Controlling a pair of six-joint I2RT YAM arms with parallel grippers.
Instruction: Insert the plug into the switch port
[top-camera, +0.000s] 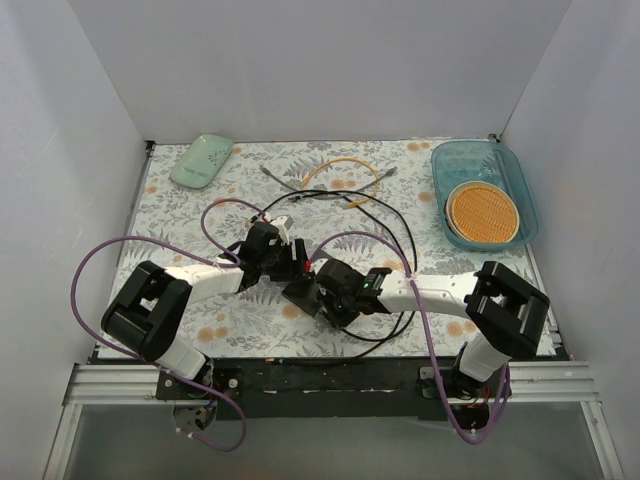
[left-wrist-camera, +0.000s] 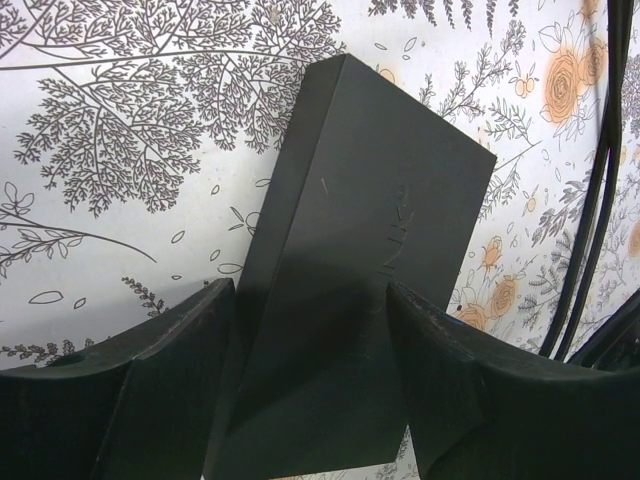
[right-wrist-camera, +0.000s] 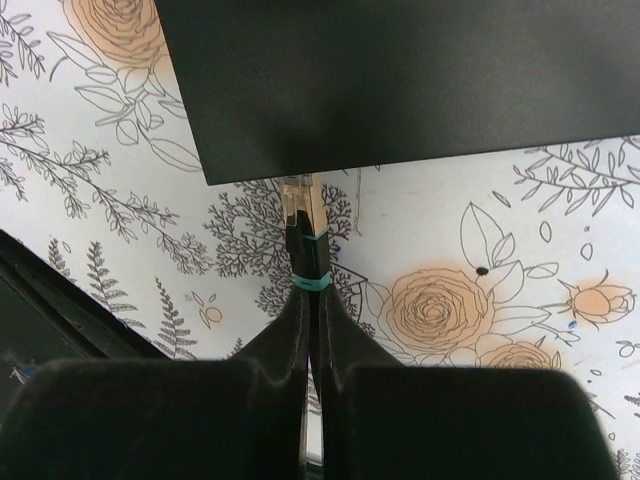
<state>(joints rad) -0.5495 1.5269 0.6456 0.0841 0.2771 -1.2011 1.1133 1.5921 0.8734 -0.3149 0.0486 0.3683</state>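
The switch is a flat dark grey box lying on the flowered mat; its sockets do not show. My left gripper is shut on the switch, one finger on each long side. In the top view the switch lies between both grippers at mid-table. My right gripper is shut on the plug, a gold-tipped connector on a black boot with a teal band. The plug's tip touches the near edge of the switch, just under its rim. Whether it is inside a port is hidden.
A pale green tray lies at the back left. A teal tray holding an orange round mat stands at the back right. A yellow cable and black cables lie behind the grippers. White walls enclose the table.
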